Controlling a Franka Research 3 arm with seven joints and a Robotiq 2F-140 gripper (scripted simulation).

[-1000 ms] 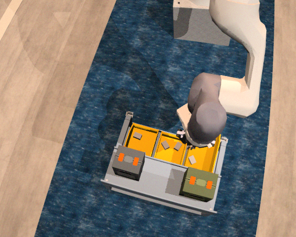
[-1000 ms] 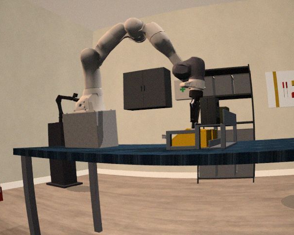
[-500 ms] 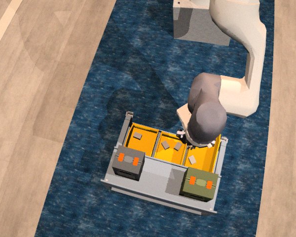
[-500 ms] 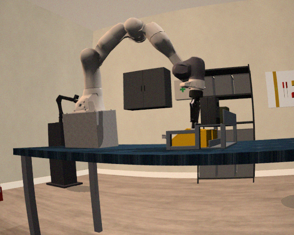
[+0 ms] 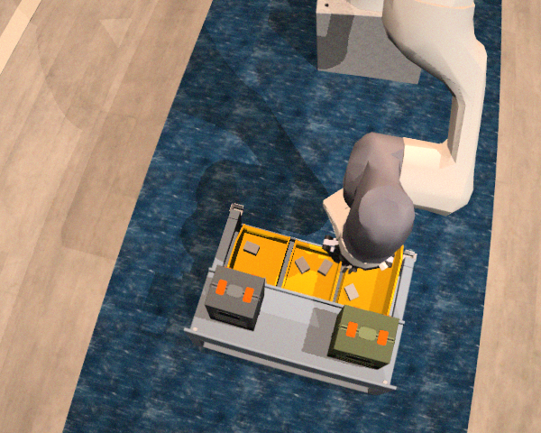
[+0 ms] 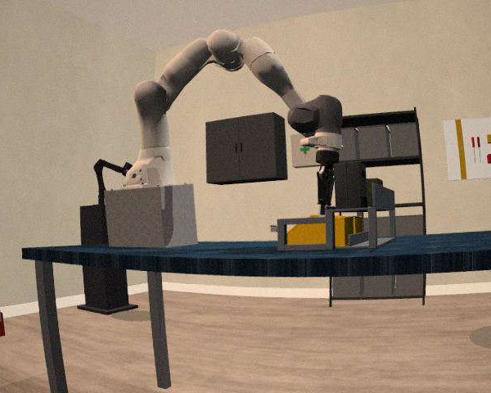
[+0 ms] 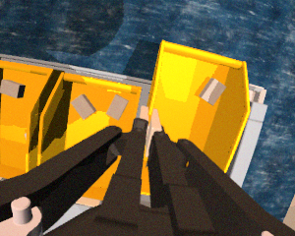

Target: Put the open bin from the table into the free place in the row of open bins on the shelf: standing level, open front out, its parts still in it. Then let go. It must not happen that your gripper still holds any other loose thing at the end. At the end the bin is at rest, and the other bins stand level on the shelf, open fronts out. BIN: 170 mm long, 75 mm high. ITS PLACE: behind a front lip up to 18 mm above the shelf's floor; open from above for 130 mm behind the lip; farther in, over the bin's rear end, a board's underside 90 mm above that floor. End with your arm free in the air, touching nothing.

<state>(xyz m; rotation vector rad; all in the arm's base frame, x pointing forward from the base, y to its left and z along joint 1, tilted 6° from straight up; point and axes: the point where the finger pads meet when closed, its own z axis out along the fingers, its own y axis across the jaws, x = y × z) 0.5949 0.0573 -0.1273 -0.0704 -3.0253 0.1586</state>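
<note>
The open bin [image 7: 194, 101] is bright yellow, with thin walls. It stands in the grey shelf [image 5: 289, 321] at the right end of the row, beside two other yellow bins [image 5: 285, 265]. One small grey part [image 7: 213, 90] lies inside it, toward 12 o'clock. In the wrist view its front end sticks out further than its neighbours.

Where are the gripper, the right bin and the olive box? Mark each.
gripper [image 7: 149, 117]: wrist view, between the fingertips.
right bin [image 7: 181, 86]: wrist view, bare inside surface.
olive box [image 5: 366, 347]: top view, lid.
</note>
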